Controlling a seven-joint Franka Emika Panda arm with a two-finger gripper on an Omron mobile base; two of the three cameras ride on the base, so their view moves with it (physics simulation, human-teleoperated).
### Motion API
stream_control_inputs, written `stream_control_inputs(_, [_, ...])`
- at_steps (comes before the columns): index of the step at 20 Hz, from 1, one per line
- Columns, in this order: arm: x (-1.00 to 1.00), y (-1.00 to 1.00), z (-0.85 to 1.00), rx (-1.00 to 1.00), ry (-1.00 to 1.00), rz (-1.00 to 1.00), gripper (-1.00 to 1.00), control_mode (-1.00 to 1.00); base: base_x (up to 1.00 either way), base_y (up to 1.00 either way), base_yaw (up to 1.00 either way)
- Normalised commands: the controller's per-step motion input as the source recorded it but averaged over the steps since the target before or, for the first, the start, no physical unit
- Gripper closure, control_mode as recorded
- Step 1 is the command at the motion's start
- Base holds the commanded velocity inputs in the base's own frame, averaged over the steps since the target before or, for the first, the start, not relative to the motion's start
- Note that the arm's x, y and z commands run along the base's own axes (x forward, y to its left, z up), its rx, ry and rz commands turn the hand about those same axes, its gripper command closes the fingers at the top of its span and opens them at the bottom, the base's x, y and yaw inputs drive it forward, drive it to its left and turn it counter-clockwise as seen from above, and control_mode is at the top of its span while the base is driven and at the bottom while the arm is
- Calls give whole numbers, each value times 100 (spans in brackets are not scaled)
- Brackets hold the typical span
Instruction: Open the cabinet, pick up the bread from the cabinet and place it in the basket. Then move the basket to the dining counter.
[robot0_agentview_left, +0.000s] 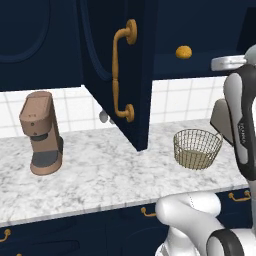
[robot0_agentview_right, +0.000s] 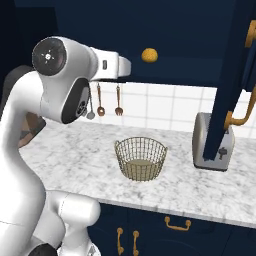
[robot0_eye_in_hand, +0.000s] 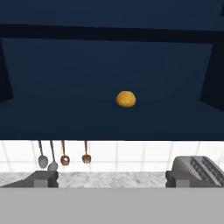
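The cabinet (robot0_agentview_left: 125, 75) door hangs open, so the step in hand looks like the reach for the bread (robot0_eye_in_hand: 126, 99), which sits on the cabinet floor straight ahead of the gripper (robot0_eye_in_hand: 112, 178) and somewhat above its line, well apart from it. The fingers (robot0_eye_in_hand: 41, 179) stand spread wide, gripping nothing. The next move, I judge, calls for a forward advance with a slight rise, so the tips pass on both sides of the small lump before closing. The basket (robot0_agentview_right: 141, 158) waits on the worktop below and nearer than the bread, a short drop once the bread is held. The open door stands off to the gripper's left, the toaster (robot0_agentview_right: 212, 142) low to its right, hanging utensils (robot0_eye_in_hand: 63, 155) below left; none blocks the straight path in.
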Motion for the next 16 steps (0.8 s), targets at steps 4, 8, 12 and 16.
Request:
stream_control_inputs(4, [49, -4, 0, 3, 0, 0, -100, -100, 0, 0, 0])
stream_control_inputs(8, [47, 0, 0, 6, 1, 0, -100, -100, 0, 0, 0])
stream_control_inputs(12, [40, 0, 0, 5, 12, -1, -100, -100, 0, 0, 0])
stream_control_inputs(16, [34, 0, -2, 0, 0, 0, -100, -100, 0, 0, 0])
